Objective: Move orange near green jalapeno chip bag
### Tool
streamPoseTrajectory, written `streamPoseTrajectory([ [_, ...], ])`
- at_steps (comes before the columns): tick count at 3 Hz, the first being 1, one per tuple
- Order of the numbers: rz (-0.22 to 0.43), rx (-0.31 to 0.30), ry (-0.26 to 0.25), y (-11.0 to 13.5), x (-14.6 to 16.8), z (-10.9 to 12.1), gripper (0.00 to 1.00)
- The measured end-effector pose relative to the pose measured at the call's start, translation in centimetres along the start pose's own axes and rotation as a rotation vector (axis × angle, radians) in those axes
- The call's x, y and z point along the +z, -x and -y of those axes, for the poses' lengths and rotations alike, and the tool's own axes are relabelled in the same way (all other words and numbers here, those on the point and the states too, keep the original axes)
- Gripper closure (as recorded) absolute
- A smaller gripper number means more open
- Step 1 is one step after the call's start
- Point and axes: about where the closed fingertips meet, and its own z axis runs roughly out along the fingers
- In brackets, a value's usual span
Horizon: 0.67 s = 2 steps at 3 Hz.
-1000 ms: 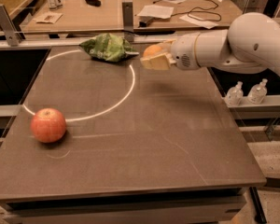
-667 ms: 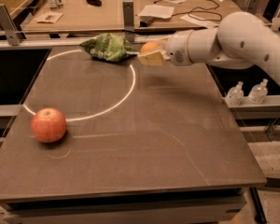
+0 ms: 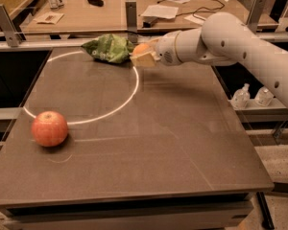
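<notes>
Camera view: we saw the gripper (image 3: 143, 56) near the far edge of the table (image 3: 182, 143), its fingers clamped around the orange (image 3: 140, 48). The orange was just beside the right end of the green jalapeno chip bag (image 3: 107, 48). The white arm (image 3: 230, 37) reached in from the right, stretched almost level above the tabletop. We noted the apple (image 3: 49, 128) well apart, toward the near left side.

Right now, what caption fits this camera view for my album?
Gripper holds the orange beside the green chip bag at the table's far edge; a red apple sits front left.
</notes>
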Motion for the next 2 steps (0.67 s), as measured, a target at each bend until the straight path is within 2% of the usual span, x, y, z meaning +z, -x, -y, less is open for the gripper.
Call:
streamPoseTrajectory([
  [2, -0.020, 0.002, 0.048, -0.4, 5.0, -0.1, 1.00],
])
